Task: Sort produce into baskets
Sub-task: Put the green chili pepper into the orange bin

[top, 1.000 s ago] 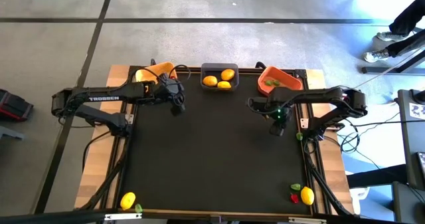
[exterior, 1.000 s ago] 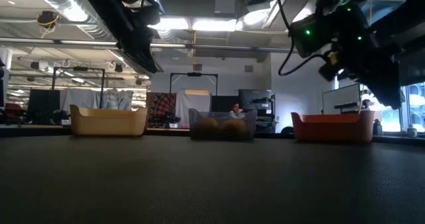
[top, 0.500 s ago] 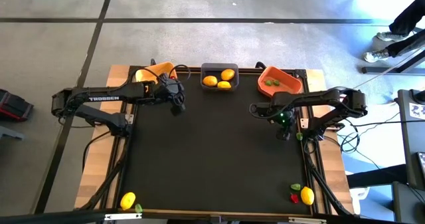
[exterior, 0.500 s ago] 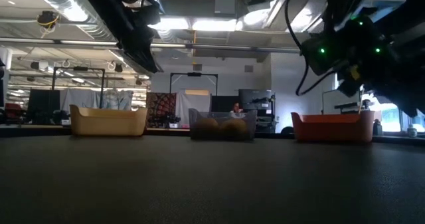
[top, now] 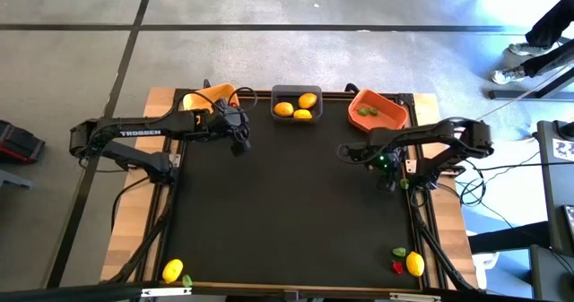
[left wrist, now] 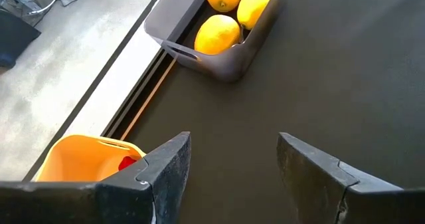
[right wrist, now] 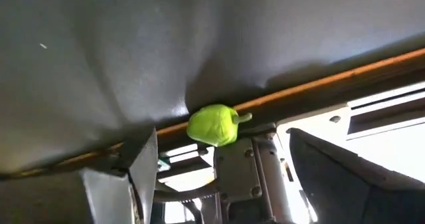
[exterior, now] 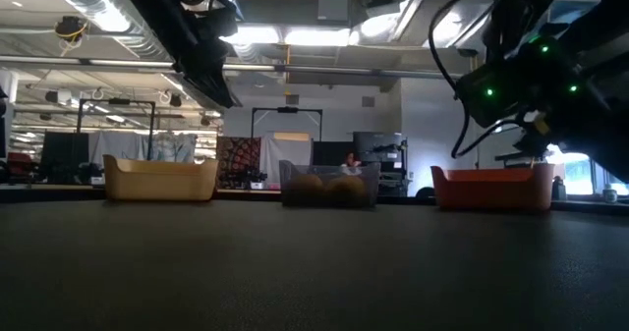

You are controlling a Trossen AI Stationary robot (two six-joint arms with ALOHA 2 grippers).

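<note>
Over the table from above, the right gripper (top: 389,178) has shifted slightly closer to the right edge over the last second, its fingers spreading as it went, and it now hangs by a small green piece (top: 404,184) at the rim. The left gripper (top: 240,145) waits, parted and empty, just off the yellow-orange basket (top: 199,99). The dark grey basket (top: 296,93) holds three lemons; the orange basket (top: 387,102) holds green pieces. Strays remain: a lemon (top: 172,270) at the near-left corner, and a lemon (top: 414,263), red piece (top: 398,267) and green piece (top: 399,251) near-right. At table level, the right arm has slid further right. The left wrist view sees the three lemons (left wrist: 217,34) and a red piece (left wrist: 127,163) in the yellow-orange basket. The right wrist shows the green piece (right wrist: 212,125) between open, empty fingers (right wrist: 143,167) — a pickup looks imminent.
</note>
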